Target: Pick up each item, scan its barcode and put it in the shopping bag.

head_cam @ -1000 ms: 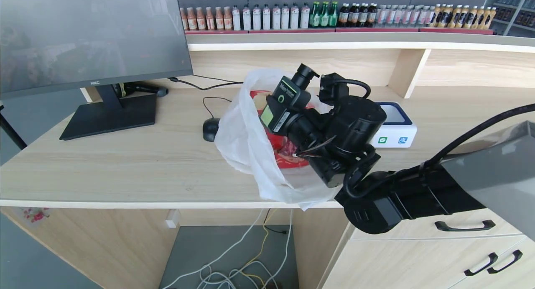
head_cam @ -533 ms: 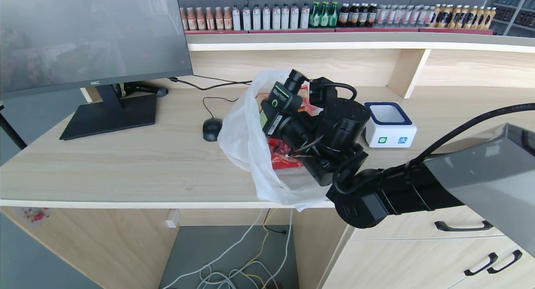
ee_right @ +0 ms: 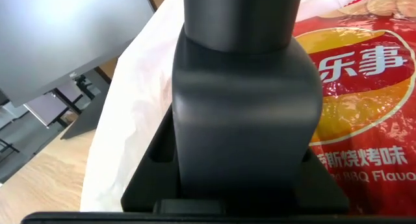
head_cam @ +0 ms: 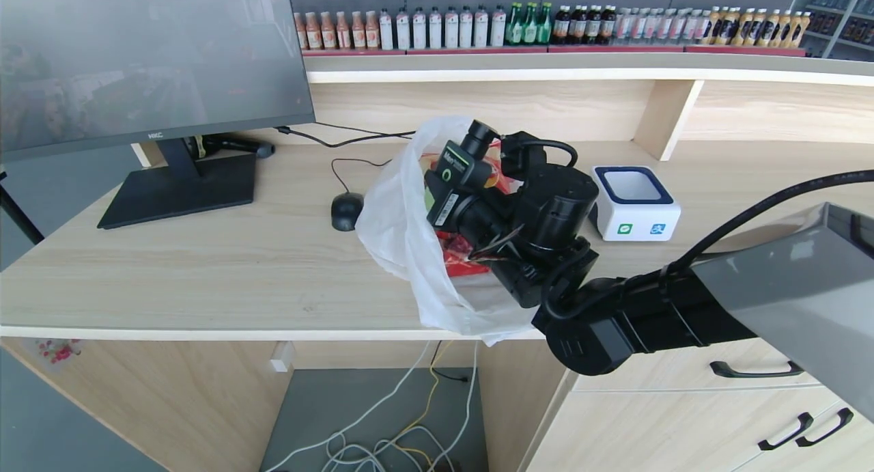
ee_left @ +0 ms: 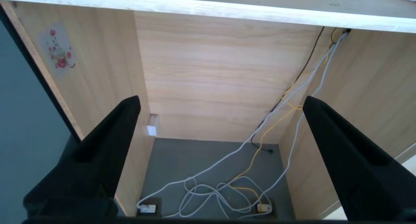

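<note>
Left gripper (ee_left: 214, 152): below the counter edge, facing the recess with loose cables (ee_left: 227, 185), jaws spread wide, nothing between them. On the counter (head_cam: 205, 274), from the left: monitor (head_cam: 136, 55), then black mouse (head_cam: 345, 210), then white shopping bag (head_cam: 403, 233), mouth open toward the right arm. Red chips bag (head_cam: 461, 257) sits inside the shopping bag. Right gripper (ee_right: 237, 68) pushed into the bag mouth, right against the chips bag; cannot tell whether it is clamped or released. White scanner box (head_cam: 635, 212) just right of the arm.
</note>
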You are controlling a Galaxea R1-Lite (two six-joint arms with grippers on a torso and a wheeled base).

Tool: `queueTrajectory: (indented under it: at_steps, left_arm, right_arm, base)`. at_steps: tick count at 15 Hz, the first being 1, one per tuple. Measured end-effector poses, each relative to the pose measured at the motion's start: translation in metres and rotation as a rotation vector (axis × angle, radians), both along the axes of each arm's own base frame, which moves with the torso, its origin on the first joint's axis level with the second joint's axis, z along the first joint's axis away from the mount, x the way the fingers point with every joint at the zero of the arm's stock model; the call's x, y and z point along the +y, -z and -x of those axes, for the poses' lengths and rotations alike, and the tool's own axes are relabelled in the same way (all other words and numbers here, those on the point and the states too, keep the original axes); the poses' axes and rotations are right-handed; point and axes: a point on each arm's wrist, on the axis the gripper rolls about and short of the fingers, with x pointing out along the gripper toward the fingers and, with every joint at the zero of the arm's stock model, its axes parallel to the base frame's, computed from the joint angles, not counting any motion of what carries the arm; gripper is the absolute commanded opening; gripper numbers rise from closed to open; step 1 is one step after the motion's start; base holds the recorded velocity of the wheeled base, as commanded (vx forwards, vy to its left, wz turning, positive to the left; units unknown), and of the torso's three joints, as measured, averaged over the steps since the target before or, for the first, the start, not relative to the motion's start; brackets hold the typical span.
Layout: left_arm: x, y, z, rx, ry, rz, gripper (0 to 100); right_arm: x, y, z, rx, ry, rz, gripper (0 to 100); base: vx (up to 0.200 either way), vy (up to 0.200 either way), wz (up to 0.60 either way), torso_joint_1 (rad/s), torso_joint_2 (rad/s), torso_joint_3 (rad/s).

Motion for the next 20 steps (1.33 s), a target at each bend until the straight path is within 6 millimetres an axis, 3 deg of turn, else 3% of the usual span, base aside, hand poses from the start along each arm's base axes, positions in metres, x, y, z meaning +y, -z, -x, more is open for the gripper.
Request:
queueTrajectory:
  at_steps: [4,5,15,20]
  left_arm:
    - [0.0,0.0,0.0,0.0,0.0,0.0,100]
    - [0.0,0.0,0.0,0.0,0.0,0.0,100]
    - [0.0,0.0,0.0,0.0,0.0,0.0,100]
    - [0.0,0.0,0.0,0.0,0.0,0.0,100]
  right_arm:
    - [0.0,0.0,0.0,0.0,0.001,0.002,0]
    - [0.0,0.0,0.0,0.0,0.0,0.001,100]
    - [0.007,-0.003,0.007,-0.008,-0.018,-0.006,100]
    - [0.004,-0.021,0.017,-0.053,-0.018,-0.009,100]
  base:
    - [0.0,0.0,0.0,0.0,0.0,0.0]
    - [0.0,0.0,0.0,0.0,0.0,0.0]
    - [0.0,0.0,0.0,0.0,0.0,0.0]
    - [0.0,0.0,0.0,0.0,0.0,0.0]
